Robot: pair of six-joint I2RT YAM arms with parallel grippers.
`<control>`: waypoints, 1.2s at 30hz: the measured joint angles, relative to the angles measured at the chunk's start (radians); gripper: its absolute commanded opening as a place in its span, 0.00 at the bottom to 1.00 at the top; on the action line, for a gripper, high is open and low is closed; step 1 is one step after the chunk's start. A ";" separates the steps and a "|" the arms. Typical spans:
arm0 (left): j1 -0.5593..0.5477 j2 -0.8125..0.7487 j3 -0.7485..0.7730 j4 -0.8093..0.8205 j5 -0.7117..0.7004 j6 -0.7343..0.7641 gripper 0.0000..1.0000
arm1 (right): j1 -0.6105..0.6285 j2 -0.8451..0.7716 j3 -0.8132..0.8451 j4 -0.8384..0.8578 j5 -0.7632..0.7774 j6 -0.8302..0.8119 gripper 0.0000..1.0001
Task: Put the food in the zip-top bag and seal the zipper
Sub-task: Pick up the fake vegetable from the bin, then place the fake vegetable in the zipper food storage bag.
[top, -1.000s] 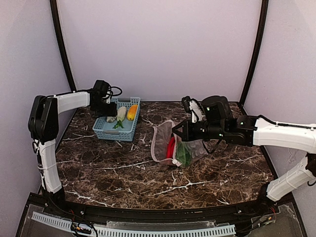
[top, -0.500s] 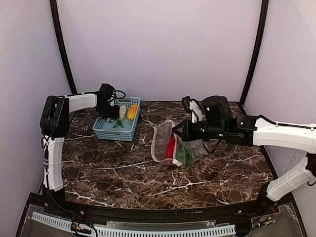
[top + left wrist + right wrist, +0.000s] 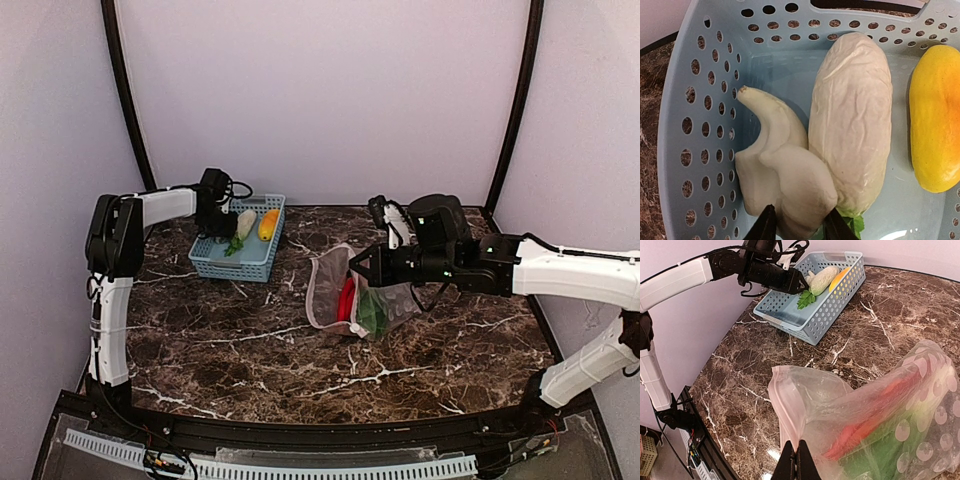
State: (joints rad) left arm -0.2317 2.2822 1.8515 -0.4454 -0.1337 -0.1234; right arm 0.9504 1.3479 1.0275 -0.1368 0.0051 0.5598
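Roughly half done. Red one [image 3: 346, 297] and green one [image 3: 372, 315] are inside bag [image 3: 325, 285], which sits mid-table [image 3: 250, 340] with its mouth facing the basket [image 3: 700, 125]. Right hand [image 3: 796, 462] is pressed together on the bag rim by the zipper [image 3: 776, 400], propping the mouth open; unsealed. In basket: curled white piece [image 3: 785, 180], long white one [image 3: 852, 125], yellow one [image 3: 935, 130]. Left hand [image 3: 799, 227] pinches curled white piece, which looks not yet lifted. To do: three transfers, then seal.
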 measured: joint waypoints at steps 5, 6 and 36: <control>0.000 0.010 0.023 -0.006 -0.008 0.012 0.13 | 0.000 0.000 0.000 0.000 0.000 0.000 0.00; 0.000 0.010 0.028 -0.010 -0.010 0.013 0.12 | 0.000 0.000 0.000 0.000 0.000 0.000 0.00; -0.013 -0.737 -0.655 0.308 0.347 -0.267 0.01 | 0.000 0.000 0.000 -0.005 0.064 0.002 0.00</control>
State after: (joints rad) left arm -0.2447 1.5455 1.1961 -0.1371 0.2134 -0.3904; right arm 0.9504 1.3483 1.0275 -0.1421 0.0696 0.5621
